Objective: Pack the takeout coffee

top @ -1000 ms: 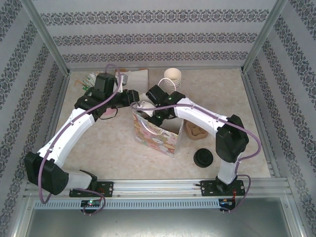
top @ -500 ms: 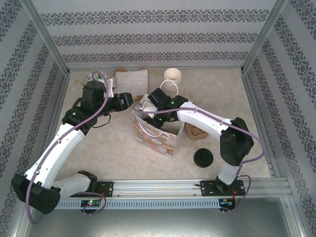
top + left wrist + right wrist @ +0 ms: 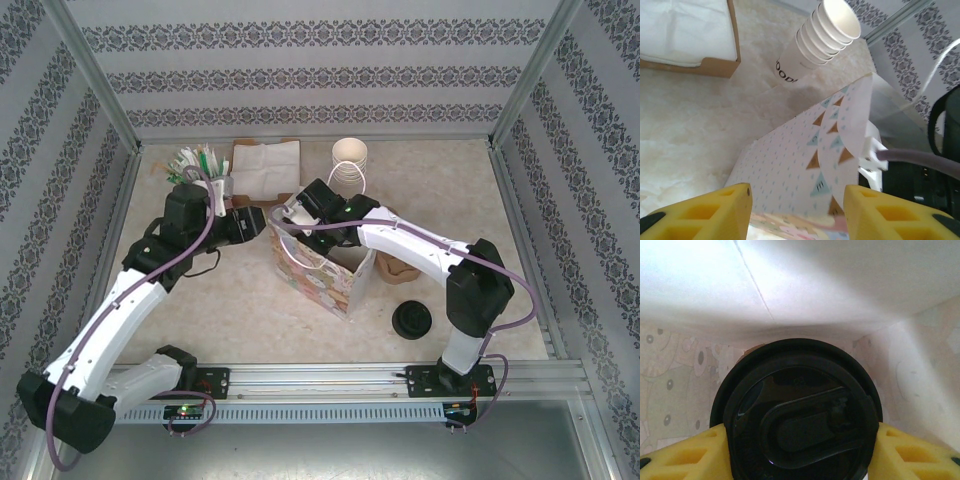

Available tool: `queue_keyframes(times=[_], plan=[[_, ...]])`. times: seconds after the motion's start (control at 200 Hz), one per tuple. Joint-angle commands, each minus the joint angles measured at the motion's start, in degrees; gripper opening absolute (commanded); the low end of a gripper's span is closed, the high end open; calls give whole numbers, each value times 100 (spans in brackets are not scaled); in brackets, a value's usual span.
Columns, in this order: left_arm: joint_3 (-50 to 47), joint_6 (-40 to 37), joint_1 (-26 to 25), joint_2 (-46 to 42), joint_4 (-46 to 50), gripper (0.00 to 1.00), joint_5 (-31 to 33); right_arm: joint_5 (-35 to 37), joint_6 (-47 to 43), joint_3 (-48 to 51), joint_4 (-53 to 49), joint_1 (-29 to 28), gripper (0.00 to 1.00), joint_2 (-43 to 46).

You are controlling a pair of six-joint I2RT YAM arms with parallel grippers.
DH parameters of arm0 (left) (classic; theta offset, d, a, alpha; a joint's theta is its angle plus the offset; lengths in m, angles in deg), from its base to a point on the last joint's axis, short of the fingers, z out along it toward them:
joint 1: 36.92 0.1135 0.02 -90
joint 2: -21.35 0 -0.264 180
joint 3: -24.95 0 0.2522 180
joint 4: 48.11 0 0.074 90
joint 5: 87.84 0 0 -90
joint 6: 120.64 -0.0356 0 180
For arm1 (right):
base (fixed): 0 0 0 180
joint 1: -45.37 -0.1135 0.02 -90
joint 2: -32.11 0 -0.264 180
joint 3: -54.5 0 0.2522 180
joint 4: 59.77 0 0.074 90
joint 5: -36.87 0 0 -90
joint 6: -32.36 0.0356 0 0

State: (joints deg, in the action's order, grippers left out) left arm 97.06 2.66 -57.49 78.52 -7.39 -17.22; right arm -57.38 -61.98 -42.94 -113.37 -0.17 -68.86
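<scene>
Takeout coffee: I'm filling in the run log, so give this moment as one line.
right gripper: shut on takeout coffee, inside paper bag | left gripper: open, beside bag's outer wall | release: not yet done

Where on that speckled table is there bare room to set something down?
Bare speckled tabletop lies far right, between the stack of cream paper cups and the side wall, and near left, beside the patterned paper bag. The far-left corner, with the white napkin tray, is crowded.
</scene>
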Motion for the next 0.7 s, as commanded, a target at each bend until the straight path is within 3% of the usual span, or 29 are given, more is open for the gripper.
queue_keyframes(times=[0.0, 0.205, 0.355, 0.505, 0.694], plan=[[-140, 74, -48, -307, -81, 53, 34, 673, 419, -259, 26, -62, 45, 153], [-432, 556, -100, -461, -476, 53, -222, 902, 1061, -615, 188, -97, 43, -65], [-641, 815, -511, -293, -1064, 52, -210, 1036, 1280, -649, 117, -130, 43, -136], [-627, 934, -903, 22, -1479, 52, -104, 858, 1450, -486, 49, -131, 44, -109], [-670, 917, -981, 159, -1549, 52, 139, 558, 1585, -322, -17, -140, 44, -101]])
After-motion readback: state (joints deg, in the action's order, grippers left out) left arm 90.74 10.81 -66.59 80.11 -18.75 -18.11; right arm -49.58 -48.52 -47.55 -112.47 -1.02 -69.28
